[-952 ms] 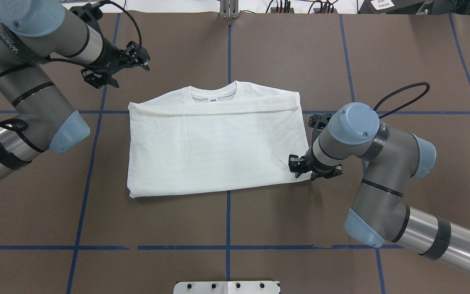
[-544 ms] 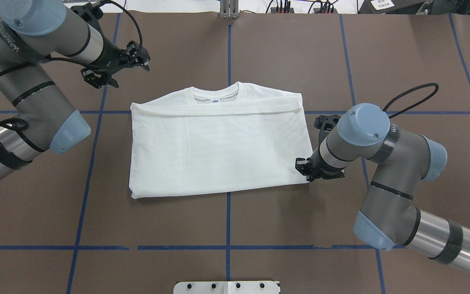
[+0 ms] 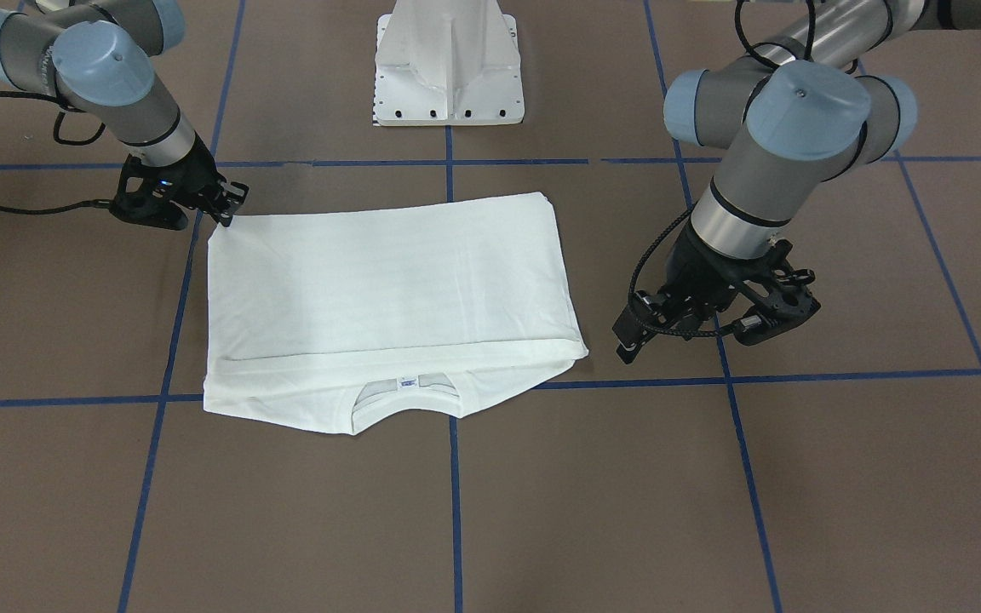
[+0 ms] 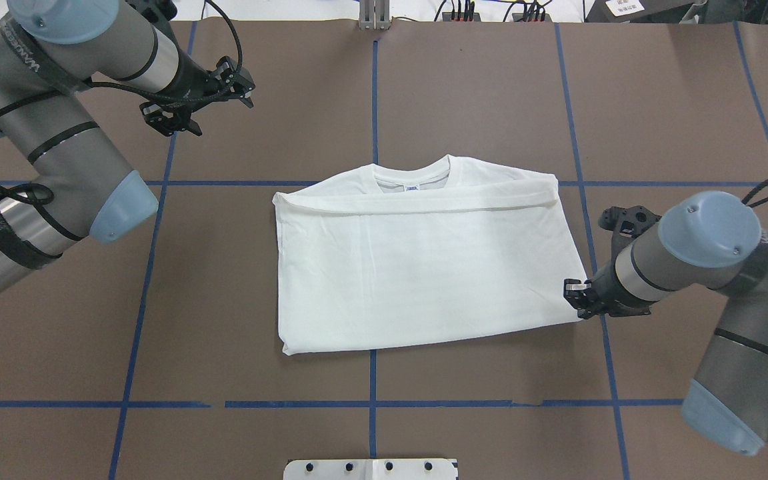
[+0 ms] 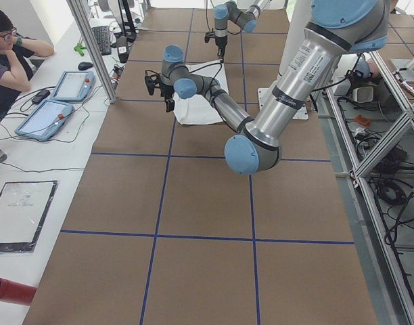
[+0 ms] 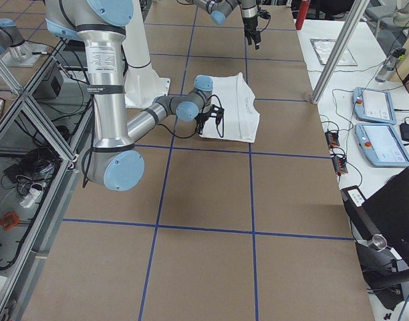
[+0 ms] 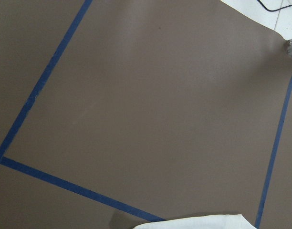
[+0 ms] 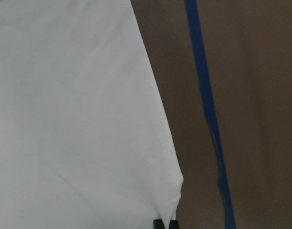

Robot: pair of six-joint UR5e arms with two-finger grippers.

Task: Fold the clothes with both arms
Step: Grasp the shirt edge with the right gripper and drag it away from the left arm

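Table (image 4: 491, 87): brown top with a blue tape grid.
T-shirt (image 4: 417, 267): folded to a rectangle at mid-table, collar toward the far edge.
Right gripper (image 4: 576, 298): pinched narrow on the shirt's near-right corner.
Left gripper (image 4: 207, 103): spread wide and holding nothing, over bare table toward the far-left corner.
Risk: a pull from one corner could skew the layers and open the fold, or the cloth could slip free.

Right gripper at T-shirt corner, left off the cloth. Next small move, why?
Probably drag the T-shirt's corner toward the near edge with the right gripper: the right gripper pinches one corner only, while the left hangs open, clear of the cloth.
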